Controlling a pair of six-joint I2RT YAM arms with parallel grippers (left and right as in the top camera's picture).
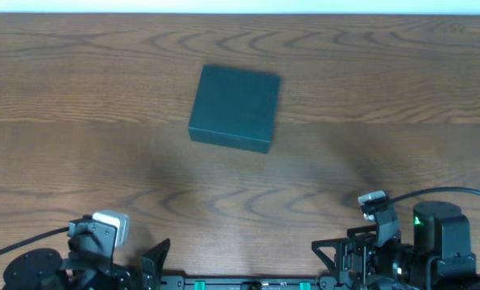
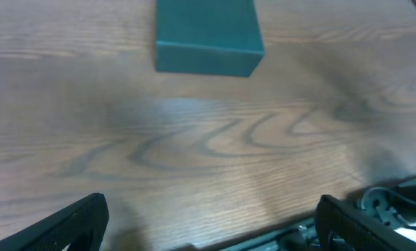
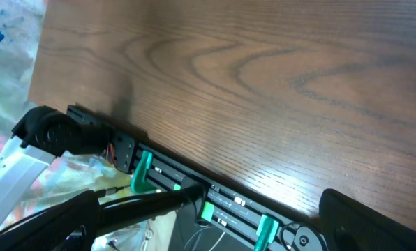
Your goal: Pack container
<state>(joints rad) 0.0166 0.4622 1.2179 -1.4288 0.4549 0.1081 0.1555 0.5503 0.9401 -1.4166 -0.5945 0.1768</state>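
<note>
Container (image 1: 234, 109) sits shut and slightly skewed, mid-table toward the far side, well apart from both arms. Left gripper (image 2: 209, 209) hangs at the near edge, fingers spread wide, holding nothing. Right gripper (image 3: 208, 202) is the same. The box looks stiff, matte, probably light and not slippery. I'd judge it too broad to pinch whole. Take the lid's free lip with 1 gripper and steady a side wall with the other. Which edge hinges, I can't tell.
</note>
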